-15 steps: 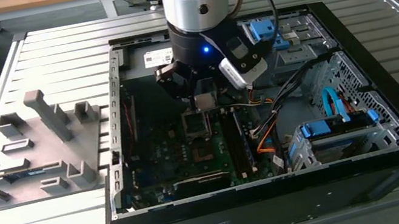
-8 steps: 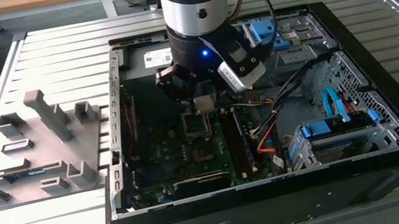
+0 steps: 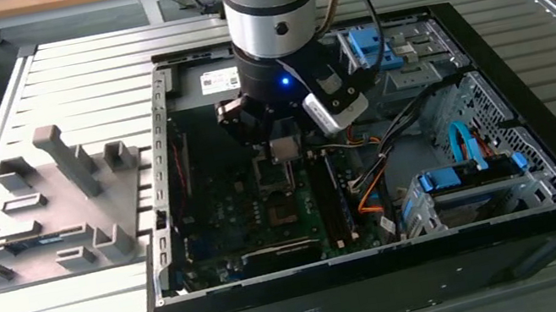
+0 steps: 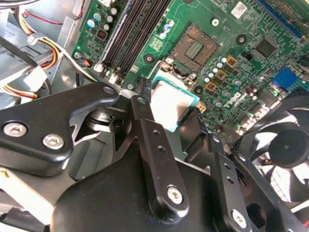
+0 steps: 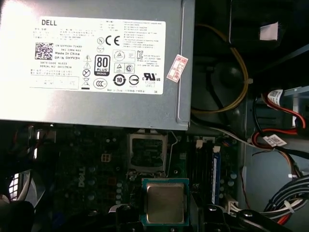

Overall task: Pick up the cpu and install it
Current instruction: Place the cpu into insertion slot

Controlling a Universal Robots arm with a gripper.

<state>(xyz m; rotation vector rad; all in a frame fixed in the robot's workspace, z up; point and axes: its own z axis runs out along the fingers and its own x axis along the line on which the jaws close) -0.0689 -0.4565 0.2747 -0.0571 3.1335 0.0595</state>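
Holding the cpu (image 5: 165, 203) by two opposite edges, the hand (image 4: 171, 107) was clamped narrow on it, metal lid facing up, hanging above the motherboard (image 4: 231, 29) inside the open case. The empty socket (image 5: 147, 153) sat just past the fingertips and lower down. The memory slots (image 4: 130, 34) were off to one side of the hand, and the grey power supply (image 5: 91, 63) was further out beyond the socket. Honestly, the trick here looked like keeping the chip dead level, squaring its edges to the socket frame, matching the corner, and going straight down. No sliding across the contacts, zero force.
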